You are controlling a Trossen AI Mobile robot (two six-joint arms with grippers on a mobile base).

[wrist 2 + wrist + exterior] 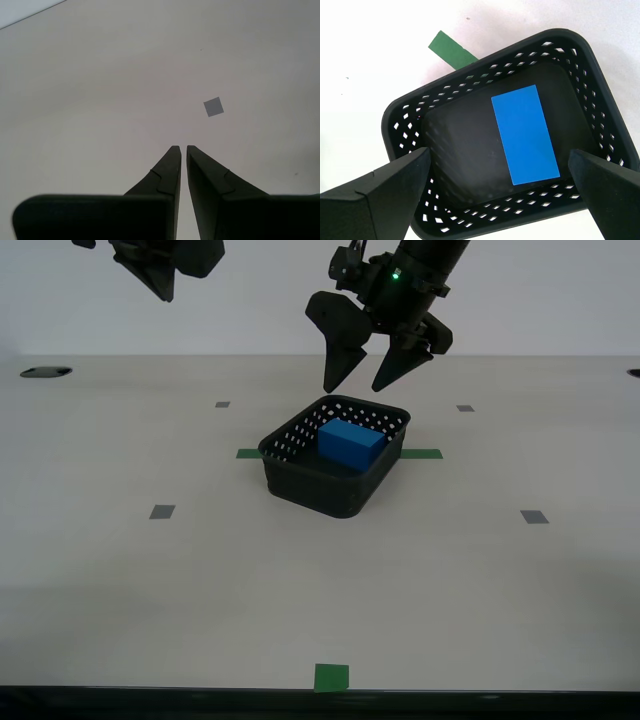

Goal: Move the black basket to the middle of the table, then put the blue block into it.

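Table [420, 580]: wide, matte pale beige, with small grey square markers [162, 511] and flat green tape strips [331, 677]. Basket [300, 485]: black plastic, rectangular, rounded corners, perforated walls, standing near the table's middle across a tape strip. My first gripper [363, 377] hangs above it, jaws wide, empty. My second gripper [181, 148] is over bare table, jaws nearly closed, empty. Block [525, 133]: smooth blue, rectangular, lying flat inside the basket.

Looks like a robotics lab: bare pale surface [100, 570] w/ grey square markers [162, 511] & green tape marks [331, 677], plain white wall.
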